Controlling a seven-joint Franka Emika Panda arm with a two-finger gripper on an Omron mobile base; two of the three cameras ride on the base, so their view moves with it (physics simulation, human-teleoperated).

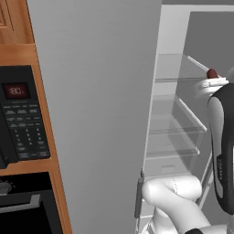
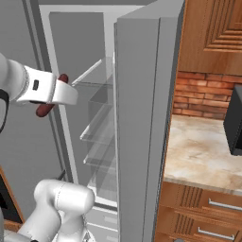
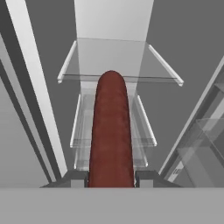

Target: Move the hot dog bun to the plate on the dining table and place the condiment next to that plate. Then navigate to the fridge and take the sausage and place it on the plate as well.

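Arm (image 1: 176,201): glossy white rounded shell, fat tube links w/ bulbous elbow, lower right of left base view. Dark charcoal joint band (image 1: 222,151) at right edge, small pale markings on it. Hand (image 2: 47,90): white boxy block, tiny dark square mark. Finger tips (image 3: 75,178) dark grey, squared.

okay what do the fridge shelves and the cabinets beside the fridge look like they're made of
The fridge shelves look like clear glass: you see the white back wall and the lower shelves through them, with thin pale edges. The cabinets look like warm brown wood with a satin finish, showing grain and raised panel moulding. All rendered, so that is only the look.
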